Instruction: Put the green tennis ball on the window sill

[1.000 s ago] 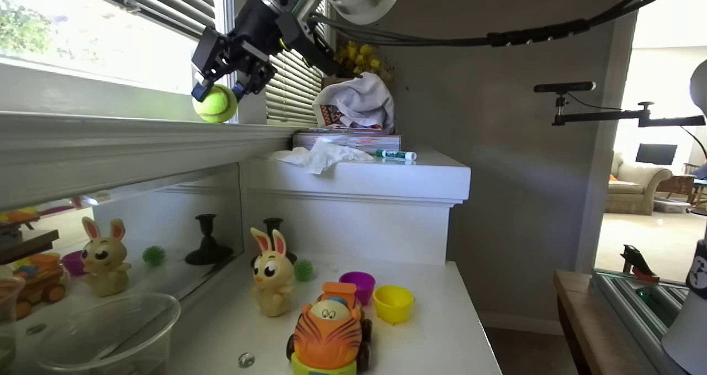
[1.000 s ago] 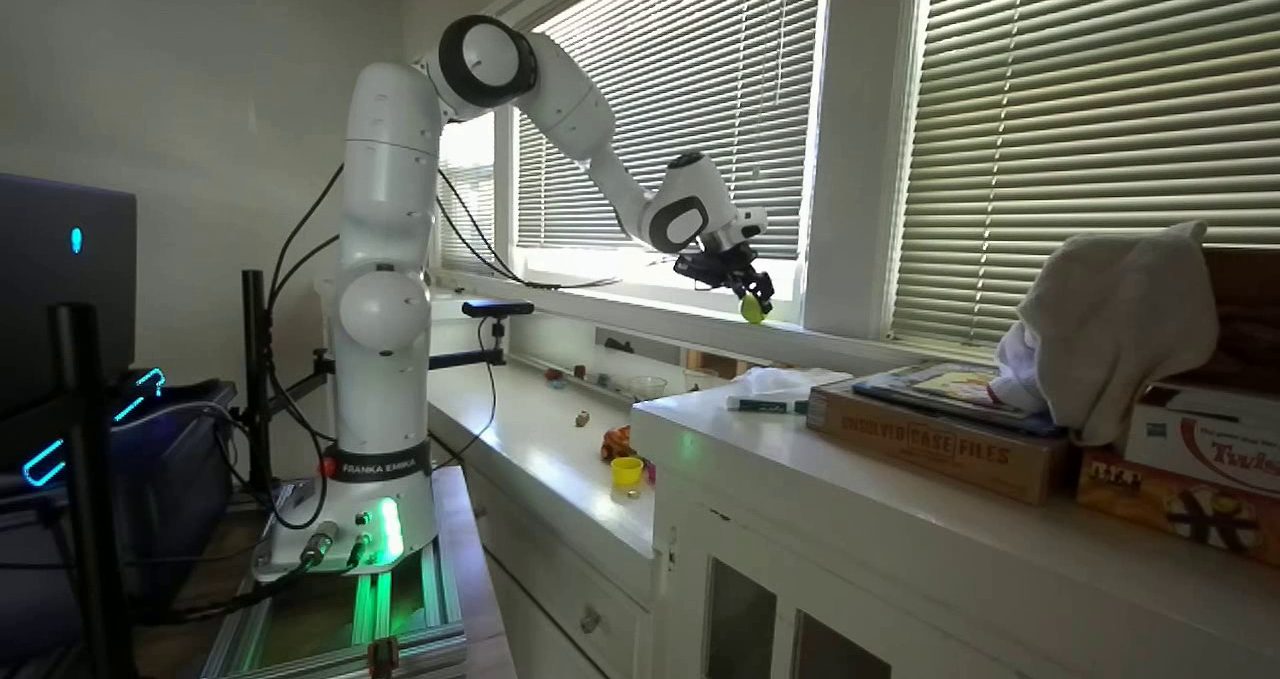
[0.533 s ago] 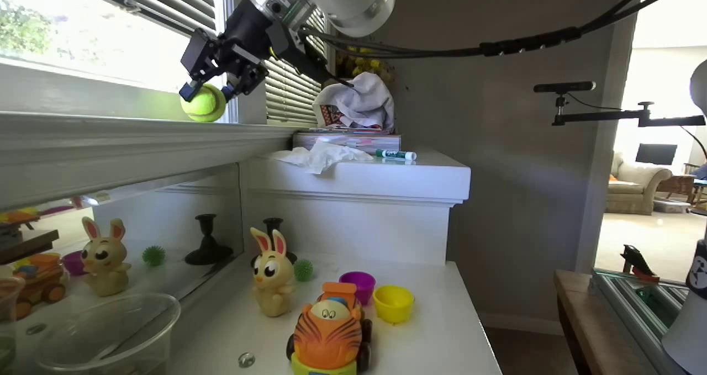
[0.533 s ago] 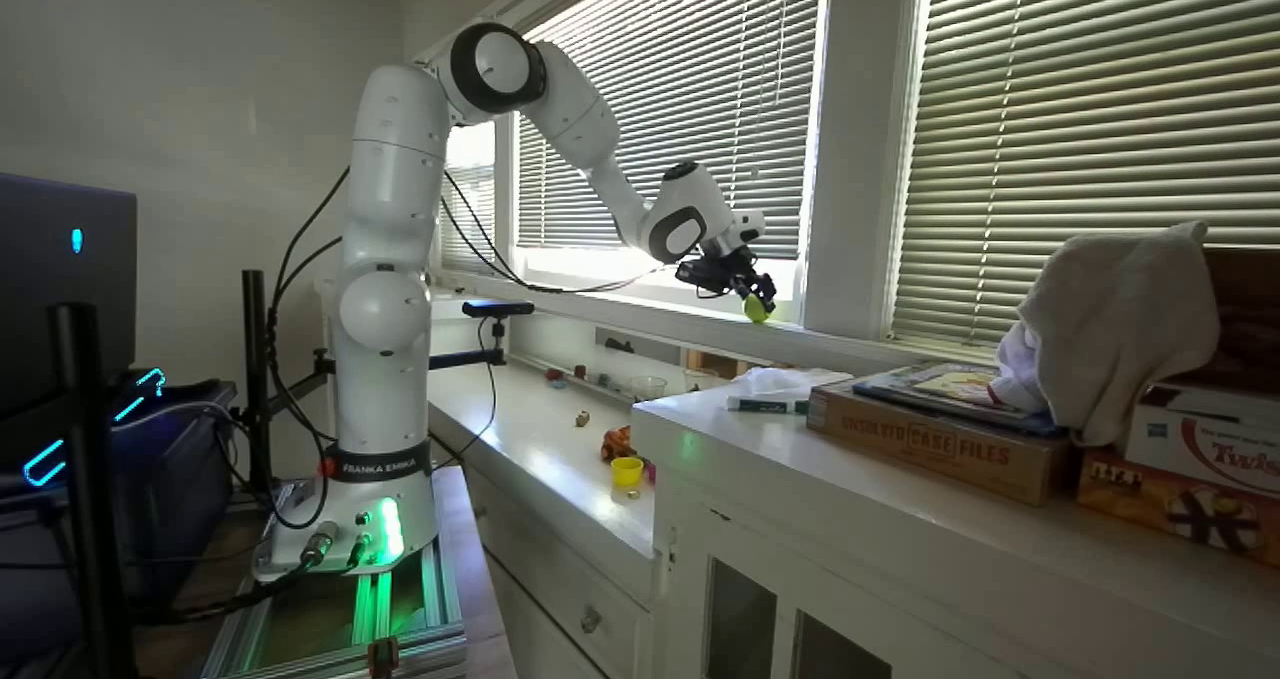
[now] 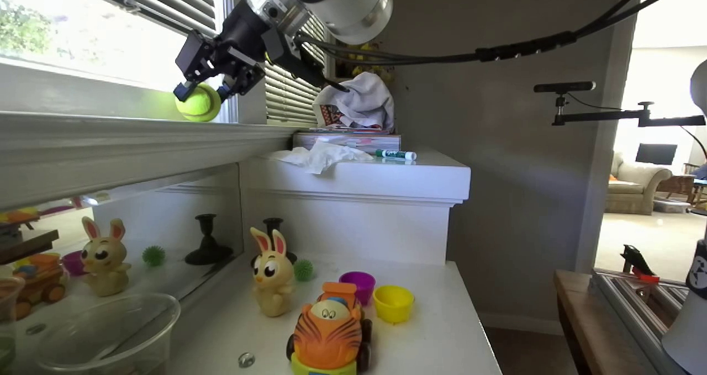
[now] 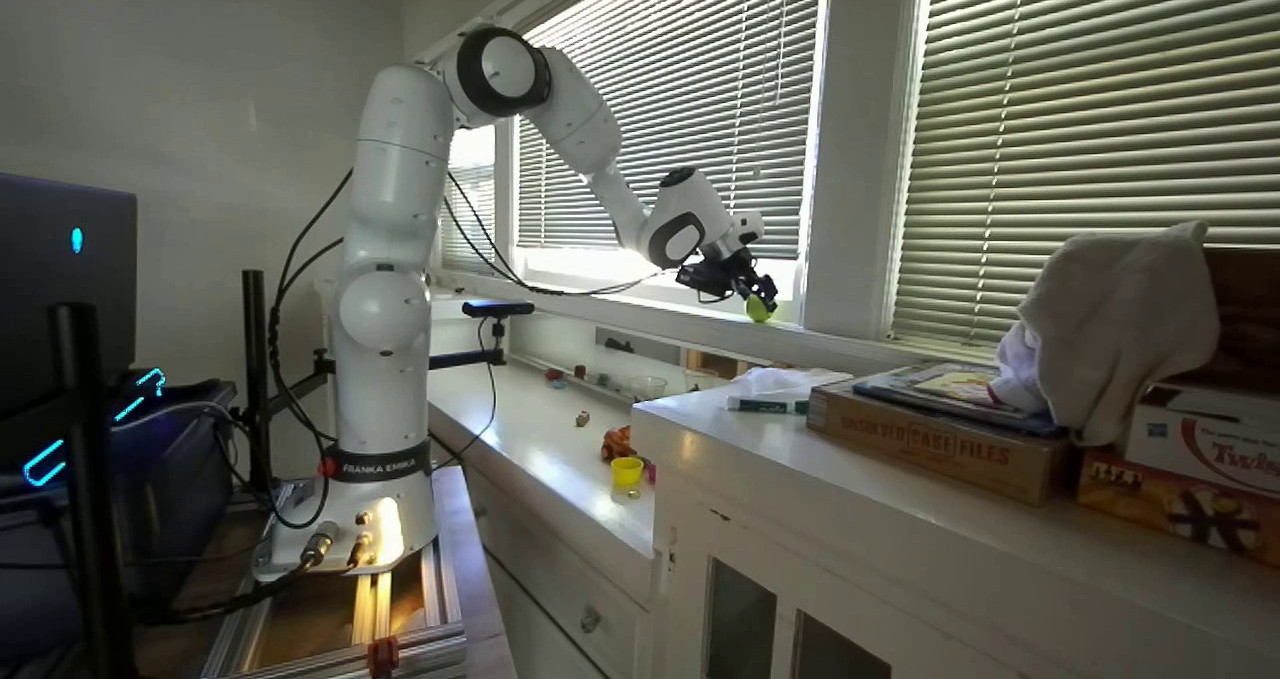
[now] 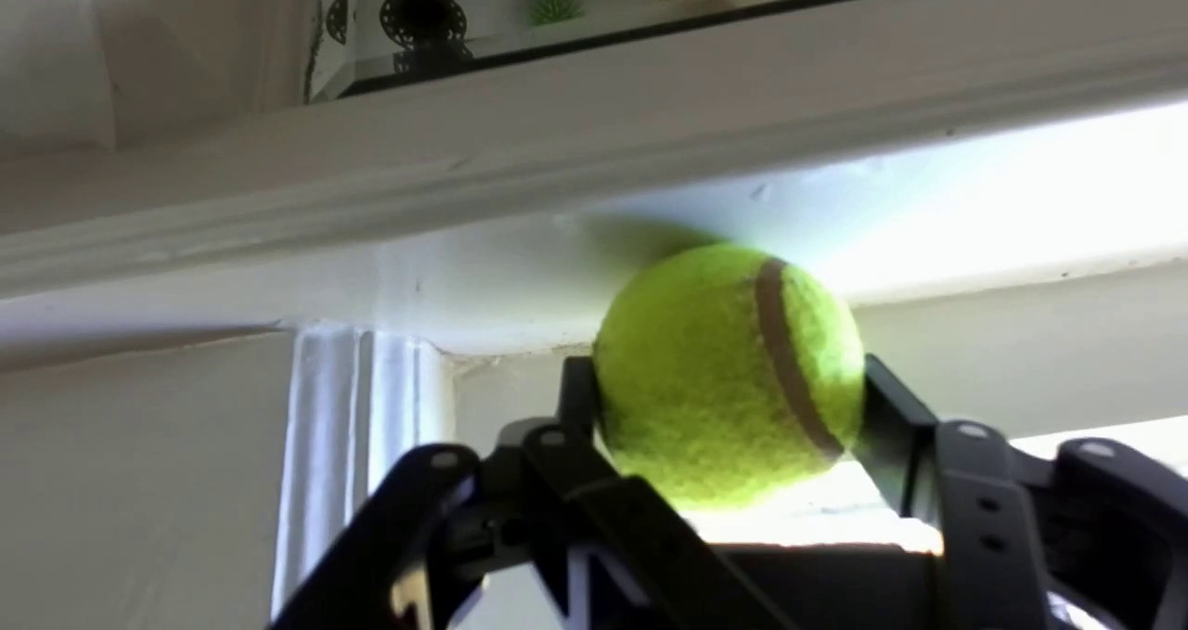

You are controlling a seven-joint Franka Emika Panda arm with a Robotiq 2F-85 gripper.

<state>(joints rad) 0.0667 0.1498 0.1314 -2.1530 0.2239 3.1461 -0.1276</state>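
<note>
The green tennis ball (image 5: 197, 104) is bright yellow-green and sits between the fingers of my gripper (image 5: 202, 92). In the wrist view both fingers touch the ball (image 7: 715, 379) from its two sides, but the gripper (image 7: 729, 393) is opening. The window sill (image 5: 127, 135) is a long pale ledge under the window. The ball is at the height of the sill's top; I cannot tell whether it touches. In the wrist view the sill's top (image 7: 501, 273) lies right behind the ball, with a shadow beside it. The ball also shows in an exterior view (image 6: 757, 308) over the sill (image 6: 850, 342).
A window frame post (image 7: 325, 426) stands near the gripper. Below are a toy rabbit (image 5: 273, 281), an orange tiger car (image 5: 328, 336), yellow (image 5: 393, 303) and purple (image 5: 359, 286) cups and a clear tub (image 5: 110, 336). The higher cabinet top (image 5: 436, 162) bears a marker (image 5: 395, 154), boxes and a cloth.
The gripper and ball have moved left along the sill in an exterior view. The ball stays between the fingers. The light at the robot's base has turned from green to yellowish white.
</note>
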